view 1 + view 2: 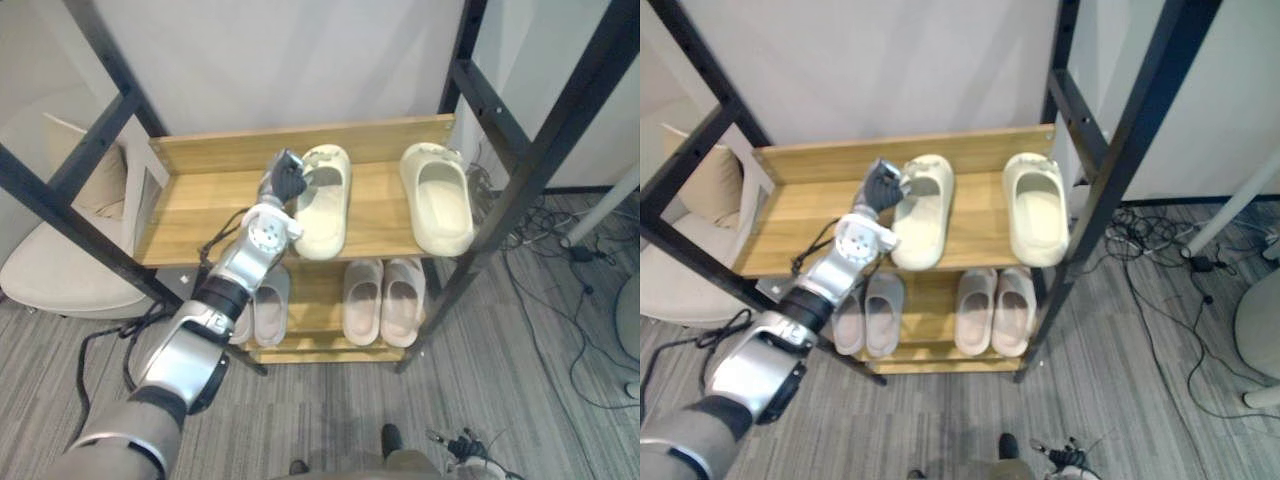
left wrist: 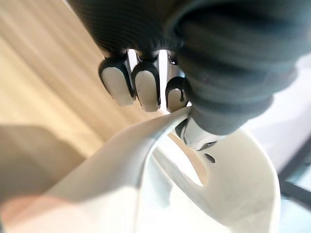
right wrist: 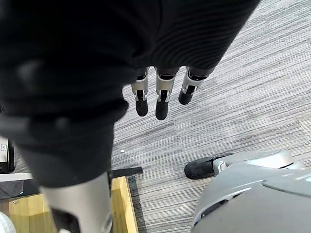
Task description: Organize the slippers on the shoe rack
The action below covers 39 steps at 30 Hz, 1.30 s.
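So the left hand (image 1: 285, 180) is pinching the rim of the left cream slipper (image 1: 325, 215) at about its 10 o'clock, with the arm stretched out over the top shelf (image 1: 195, 205). That slipper's long axis runs 12 to 6. The other cream slipper (image 1: 440, 200) sits well apart at 3 o'clock. The right hand (image 3: 163, 99) hangs slack over the floor (image 3: 243, 97).

**Light source:** soft, even indoor light from overhead, with no hard glare.
**Pale back wall** (image 1: 300, 60): the brightest surface.
**Light wooden upper shelf** (image 1: 200, 205): fully lit.
**Lower wooden shelf** (image 1: 315, 300): dimmer, shaded by the shelf above.
**Cream foam slipper** (image 2: 233, 194): the wall is washed almost white. A broad, soft-edged shadow lies on the wood beside it.
**Grey striped carpet floor** (image 3: 233, 97): evenly lit, with weak, diffuse shadows.
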Available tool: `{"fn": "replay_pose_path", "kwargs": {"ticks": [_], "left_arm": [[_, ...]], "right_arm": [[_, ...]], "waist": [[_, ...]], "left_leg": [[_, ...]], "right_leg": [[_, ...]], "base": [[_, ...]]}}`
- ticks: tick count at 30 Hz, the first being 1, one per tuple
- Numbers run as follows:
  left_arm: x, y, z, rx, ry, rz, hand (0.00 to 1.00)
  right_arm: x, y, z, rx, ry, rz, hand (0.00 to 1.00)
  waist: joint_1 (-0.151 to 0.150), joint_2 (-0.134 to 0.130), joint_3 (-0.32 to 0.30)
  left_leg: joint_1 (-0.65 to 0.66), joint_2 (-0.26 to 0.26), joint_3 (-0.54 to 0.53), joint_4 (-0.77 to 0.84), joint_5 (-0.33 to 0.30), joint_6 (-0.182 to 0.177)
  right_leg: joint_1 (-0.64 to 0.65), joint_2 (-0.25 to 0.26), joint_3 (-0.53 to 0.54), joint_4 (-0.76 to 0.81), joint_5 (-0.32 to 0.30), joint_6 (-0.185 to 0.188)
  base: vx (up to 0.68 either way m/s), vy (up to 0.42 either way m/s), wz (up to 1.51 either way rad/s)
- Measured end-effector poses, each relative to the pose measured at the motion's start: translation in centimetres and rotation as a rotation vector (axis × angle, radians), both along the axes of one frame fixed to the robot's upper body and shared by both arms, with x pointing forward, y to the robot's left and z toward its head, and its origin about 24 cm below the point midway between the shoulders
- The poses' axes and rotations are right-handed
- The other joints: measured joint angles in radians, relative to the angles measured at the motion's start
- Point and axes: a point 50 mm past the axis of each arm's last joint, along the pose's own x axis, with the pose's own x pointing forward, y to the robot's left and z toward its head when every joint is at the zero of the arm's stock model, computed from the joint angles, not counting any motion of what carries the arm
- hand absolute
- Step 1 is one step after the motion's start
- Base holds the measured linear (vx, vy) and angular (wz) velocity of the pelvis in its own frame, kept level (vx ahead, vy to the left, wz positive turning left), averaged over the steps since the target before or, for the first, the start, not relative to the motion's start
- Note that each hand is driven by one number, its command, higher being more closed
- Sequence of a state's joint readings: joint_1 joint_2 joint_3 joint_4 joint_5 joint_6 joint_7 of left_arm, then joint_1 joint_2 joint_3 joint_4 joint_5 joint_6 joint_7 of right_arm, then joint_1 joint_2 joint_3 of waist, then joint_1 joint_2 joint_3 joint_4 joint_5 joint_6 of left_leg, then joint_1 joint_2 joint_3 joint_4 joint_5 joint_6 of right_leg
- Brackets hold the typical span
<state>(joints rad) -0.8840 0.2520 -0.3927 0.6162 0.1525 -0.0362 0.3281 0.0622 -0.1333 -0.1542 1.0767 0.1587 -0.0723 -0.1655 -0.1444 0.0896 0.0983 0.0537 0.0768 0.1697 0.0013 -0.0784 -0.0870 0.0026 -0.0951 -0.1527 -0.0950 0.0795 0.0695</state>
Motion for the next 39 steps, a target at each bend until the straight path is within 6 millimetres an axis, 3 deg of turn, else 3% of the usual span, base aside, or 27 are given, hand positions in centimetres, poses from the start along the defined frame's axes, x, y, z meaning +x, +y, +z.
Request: {"fn": "replay_pose_path", "kwargs": {"ticks": [8,16,22,32,33,39], "left_arm": [[-0.7,-2.5,0.2,-0.033,-0.007,-0.083,1.00],[-0.7,-2.7,-0.1,-0.042,0.006,-0.088,1.00],[-0.4,-2.7,-1.4,-0.037,0.066,-0.068,1.00],[-0.3,-3.8,-0.2,-0.050,0.041,-0.102,1.00],[-0.3,-3.8,-0.2,-0.050,0.042,-0.101,0.00],[-0.1,-4.2,-0.2,-0.064,0.059,-0.097,0.00]], "right_arm": [[0.0,-0.1,0.0,-0.002,-0.001,0.001,0.00],[0.1,-0.1,0.1,-0.002,-0.003,0.000,0.00],[0.0,-0.2,0.1,-0.004,-0.002,-0.007,0.00],[-0.2,-0.3,0.0,0.001,-0.002,-0.042,0.00],[-0.2,-0.3,0.0,0.001,-0.002,-0.042,0.00],[-0.3,-0.4,0.0,0.004,-0.006,-0.071,0.00]], "waist": [[-0.003,0.004,0.003],[-0.008,0.003,0.009],[-0.019,0.006,0.021],[-0.021,0.009,0.022],[-0.021,0.009,0.022],[-0.027,0.011,0.024]], "left_leg": [[0.001,0.001,-0.001,0.000,0.000,0.000],[0.000,0.001,-0.001,0.000,0.000,0.000],[-0.001,0.001,0.003,-0.002,0.000,0.000],[-0.018,0.001,0.011,-0.018,0.003,0.000],[-0.018,0.001,0.011,-0.018,0.003,0.000],[-0.018,-0.001,0.011,-0.018,0.003,0.000]], "right_leg": [[0.001,0.000,-0.001,-0.002,0.000,0.000],[0.001,0.000,-0.001,-0.002,0.000,0.000],[-0.003,0.000,0.001,-0.002,0.000,0.000],[-0.031,0.001,0.004,-0.002,-0.001,0.001],[-0.031,0.001,0.004,-0.002,-0.001,0.001],[-0.030,-0.002,0.003,-0.002,0.000,0.001]], "base": [[0.00,0.000,0.00],[0.00,0.000,0.00],[0.00,0.000,0.00],[0.00,0.000,-0.01],[0.00,0.000,0.00],[0.00,0.000,0.00]]}}
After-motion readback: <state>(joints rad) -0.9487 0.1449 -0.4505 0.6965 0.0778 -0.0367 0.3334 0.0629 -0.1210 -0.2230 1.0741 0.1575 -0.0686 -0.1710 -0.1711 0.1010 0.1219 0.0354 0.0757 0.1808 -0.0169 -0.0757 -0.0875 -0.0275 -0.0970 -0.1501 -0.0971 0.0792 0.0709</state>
